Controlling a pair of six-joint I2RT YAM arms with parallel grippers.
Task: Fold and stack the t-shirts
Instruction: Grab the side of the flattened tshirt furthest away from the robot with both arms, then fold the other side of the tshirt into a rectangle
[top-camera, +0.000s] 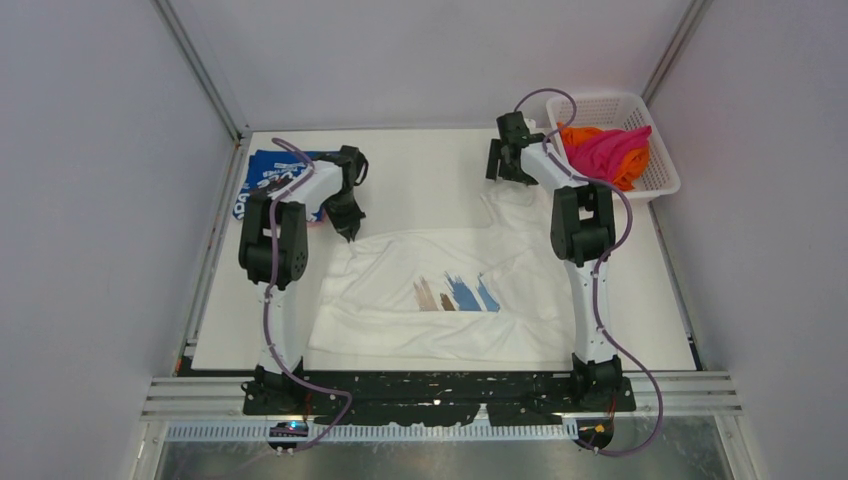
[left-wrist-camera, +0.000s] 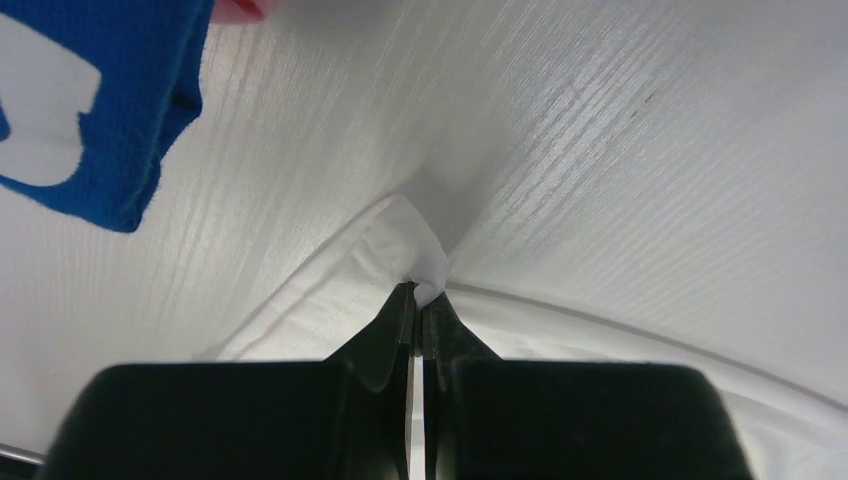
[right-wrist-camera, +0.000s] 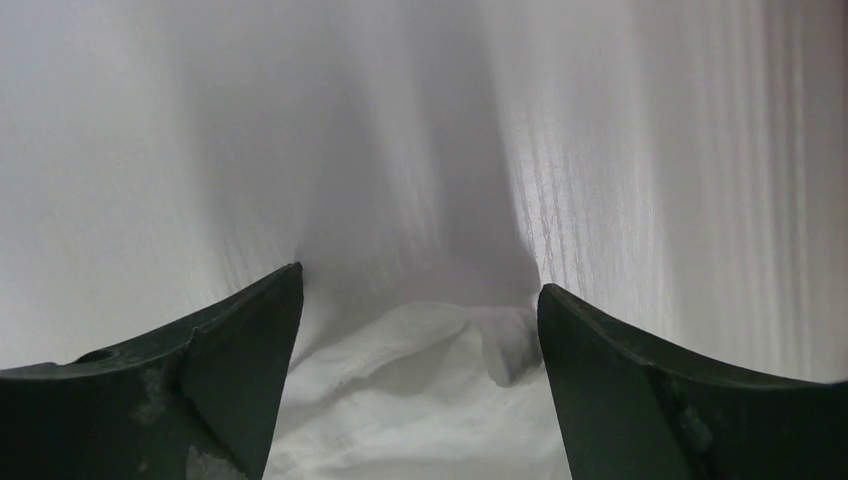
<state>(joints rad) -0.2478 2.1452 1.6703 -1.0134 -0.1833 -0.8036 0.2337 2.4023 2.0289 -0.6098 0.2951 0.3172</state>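
Bright, even overhead light casts only soft shadows on the white bench (top-camera: 430, 180), while the right wrist view turns hazy and blurred toward its top.

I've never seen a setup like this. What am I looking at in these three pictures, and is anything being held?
Two robot arms are bolted at the near edge of a white table. The wide picture comes from a fixed camera above and behind them. The other two come from small cameras on each wrist, looking out past that arm's own two fingers.

A white t-shirt with brown and blue brush strokes lies spread on the table. A blue t-shirt with white lettering sits at the far left. At the far right, a white basket holds a magenta shirt and an orange shirt.

The left hand is shut, pinching an edge of the white t-shirt. The right hand is open over that shirt's far edge and holds nothing.
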